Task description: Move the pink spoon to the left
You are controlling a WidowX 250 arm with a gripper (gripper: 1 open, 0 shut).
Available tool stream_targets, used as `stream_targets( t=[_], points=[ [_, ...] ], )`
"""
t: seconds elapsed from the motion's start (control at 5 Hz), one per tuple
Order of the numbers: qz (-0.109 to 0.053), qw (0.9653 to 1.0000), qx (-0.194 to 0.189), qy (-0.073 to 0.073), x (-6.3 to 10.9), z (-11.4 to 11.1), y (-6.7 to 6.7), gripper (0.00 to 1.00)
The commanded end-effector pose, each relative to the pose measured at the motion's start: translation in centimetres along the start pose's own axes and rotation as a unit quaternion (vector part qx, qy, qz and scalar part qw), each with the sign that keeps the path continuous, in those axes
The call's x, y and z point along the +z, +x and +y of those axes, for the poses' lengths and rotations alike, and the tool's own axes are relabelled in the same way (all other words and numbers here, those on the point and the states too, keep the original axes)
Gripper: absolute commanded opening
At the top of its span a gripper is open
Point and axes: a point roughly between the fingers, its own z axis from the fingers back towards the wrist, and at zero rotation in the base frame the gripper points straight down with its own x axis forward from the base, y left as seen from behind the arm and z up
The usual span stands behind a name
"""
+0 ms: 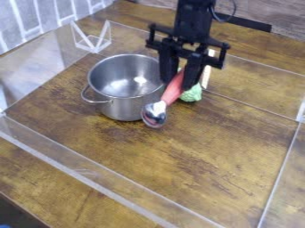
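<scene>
Pink spoon (168,95) hangs from the hand (186,73), which pinches its handle. Its top end is hidden between the fingers (168,64). Its shiny bowl dangles below the hand, off the wooden surface (215,169). A green bumpy thing (192,93) peeks out behind. The hand points straight down. A metal pot (120,84) sits just beside it.

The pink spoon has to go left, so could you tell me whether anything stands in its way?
Yes: the steel pot stands immediately left of the pink spoon, which hangs from the fingers with its bowl beside the pot's wall.
</scene>
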Motion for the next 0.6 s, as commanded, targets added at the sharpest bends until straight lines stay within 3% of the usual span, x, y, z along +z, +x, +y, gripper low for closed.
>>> stream_targets(
  t=[0.0,0.4],
  points=[
    [-0.063,0.998,0.0,-0.009,4.7,0.1,-0.8,0.0],
    [-0.068,0.9976,-0.012,-0.005,4.4,1.5,0.0,0.0]
  ],
)
